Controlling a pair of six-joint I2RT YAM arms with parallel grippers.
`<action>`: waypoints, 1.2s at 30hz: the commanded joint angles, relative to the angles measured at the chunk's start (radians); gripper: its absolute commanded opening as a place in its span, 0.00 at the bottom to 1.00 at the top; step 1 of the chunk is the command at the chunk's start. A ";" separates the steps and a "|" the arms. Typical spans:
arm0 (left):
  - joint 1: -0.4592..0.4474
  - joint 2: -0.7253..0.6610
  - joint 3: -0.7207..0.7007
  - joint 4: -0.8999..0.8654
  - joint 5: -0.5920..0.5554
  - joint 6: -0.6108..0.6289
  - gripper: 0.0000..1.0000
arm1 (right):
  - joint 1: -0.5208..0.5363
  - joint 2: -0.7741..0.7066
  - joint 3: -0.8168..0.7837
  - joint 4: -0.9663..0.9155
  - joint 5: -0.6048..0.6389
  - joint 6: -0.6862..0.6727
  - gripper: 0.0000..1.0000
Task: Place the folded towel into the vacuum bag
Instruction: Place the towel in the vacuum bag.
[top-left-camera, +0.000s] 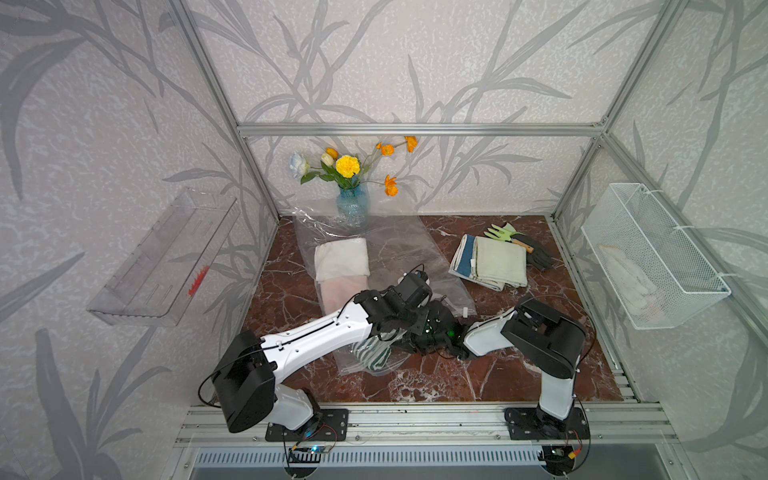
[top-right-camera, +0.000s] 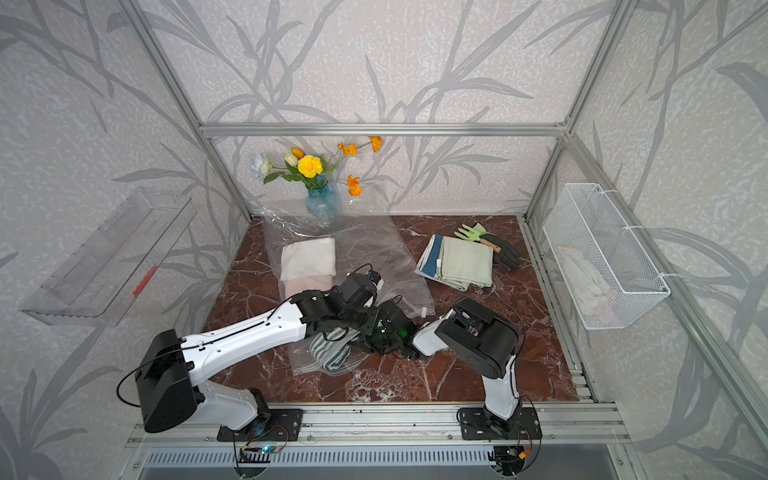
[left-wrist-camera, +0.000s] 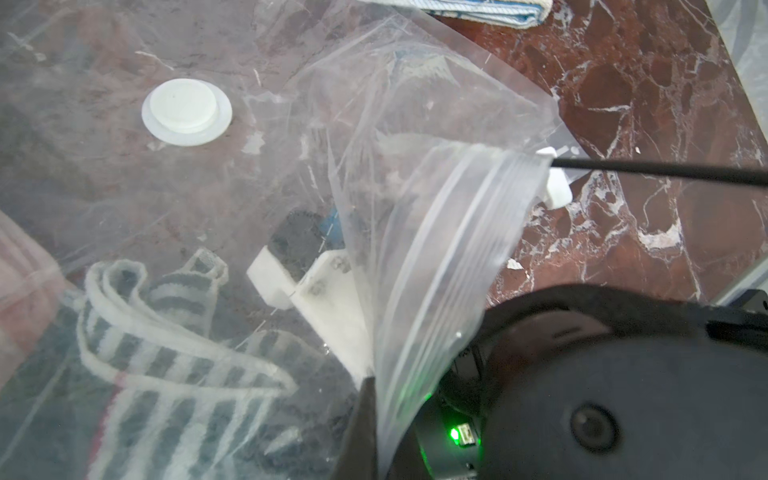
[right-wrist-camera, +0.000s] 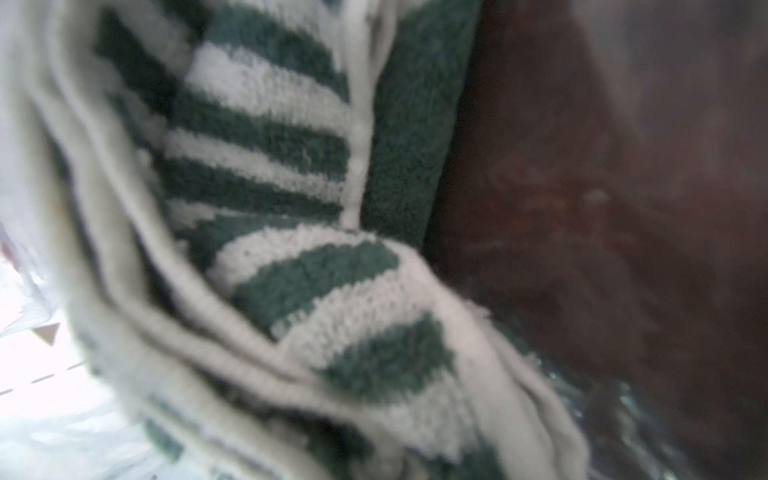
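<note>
Towel (left-wrist-camera: 166, 353) in bag (left-wrist-camera: 104, 187)
Zip edge (left-wrist-camera: 457, 249) is pinched by the left gripper (left-wrist-camera: 372, 401); right gripper (left-wrist-camera: 291, 282) is closed on the towel, inside the bag.

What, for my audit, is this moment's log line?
left fingers: shut on vacuum bag zip edge, lifted | right fingers: shut on towel, inside bag | striped towel: inside bag mouth

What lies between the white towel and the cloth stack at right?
Between white towel and cloth stack: vacuum bag film, then bare marble table, in both top views.
</note>
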 joint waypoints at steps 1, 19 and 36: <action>-0.051 -0.003 0.035 0.046 0.074 -0.007 0.03 | 0.006 -0.036 -0.035 0.098 0.018 0.013 0.00; -0.125 -0.043 -0.020 -0.280 -0.219 -0.027 0.72 | -0.196 -0.083 -0.081 -0.101 -0.027 -0.211 0.00; -0.098 0.008 0.001 -0.280 -0.334 0.070 0.00 | -0.052 -0.031 -0.071 0.069 -0.022 -0.055 0.00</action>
